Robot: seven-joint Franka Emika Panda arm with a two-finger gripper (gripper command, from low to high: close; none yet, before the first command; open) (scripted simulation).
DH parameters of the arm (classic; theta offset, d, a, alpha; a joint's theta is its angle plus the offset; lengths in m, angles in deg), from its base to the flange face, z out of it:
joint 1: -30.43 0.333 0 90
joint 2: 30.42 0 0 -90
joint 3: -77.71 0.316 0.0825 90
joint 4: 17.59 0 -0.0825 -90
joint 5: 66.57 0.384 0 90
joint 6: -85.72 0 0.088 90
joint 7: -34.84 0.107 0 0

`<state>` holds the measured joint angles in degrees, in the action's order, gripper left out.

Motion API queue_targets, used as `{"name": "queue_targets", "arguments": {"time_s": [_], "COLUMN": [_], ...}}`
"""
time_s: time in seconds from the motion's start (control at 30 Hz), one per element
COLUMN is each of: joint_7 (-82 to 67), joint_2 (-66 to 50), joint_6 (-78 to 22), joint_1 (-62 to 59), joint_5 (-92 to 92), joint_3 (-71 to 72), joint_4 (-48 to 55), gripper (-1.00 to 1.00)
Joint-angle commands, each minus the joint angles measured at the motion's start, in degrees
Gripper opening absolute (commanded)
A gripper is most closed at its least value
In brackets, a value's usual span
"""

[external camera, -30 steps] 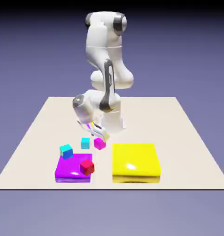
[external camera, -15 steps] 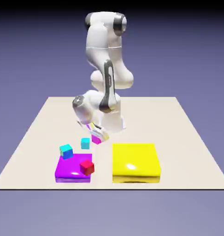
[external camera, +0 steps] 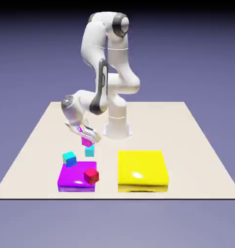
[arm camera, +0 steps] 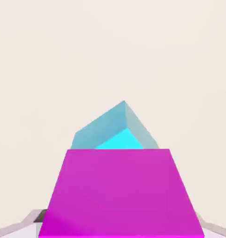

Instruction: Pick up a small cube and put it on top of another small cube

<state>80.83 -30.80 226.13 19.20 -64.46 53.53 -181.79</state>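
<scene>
From my screen, at the exterior view's left, the brighter cyan-blue cube (external camera: 69,159) sits by the purple block (external camera: 77,178), no part of this stack as I read it. Next, I have the magenta cube (external camera: 87,142) gripped between the fingers of the gripper (external camera: 90,137), off the table, presumably to clear the teal cube (external camera: 90,151) standing beneath and nearer the camera. That one rests on the table as the base I want. The red cube (external camera: 91,176) and, further right, the yellow block (external camera: 142,167) look like bystanders.

As for what I can't see: in the hand view, the magenta cube covers much of the teal one and most of the fingertips. I can't tell how high it hangs, or whether it's centred yet
</scene>
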Motion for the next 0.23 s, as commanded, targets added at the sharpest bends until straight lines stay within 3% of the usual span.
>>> {"name": "queue_targets", "arguments": {"time_s": [0.0,0.2], "joint_7": [0.00,5.40], "joint_2": [0.00,11.77], "joint_6": [0.00,-14.39], "joint_1": [-0.46,-0.10], "joint_5": [0.00,-6.95], "joint_3": [0.00,-2.12], "joint_4": [0.00,3.65], "gripper": [1.00,1.00]}}
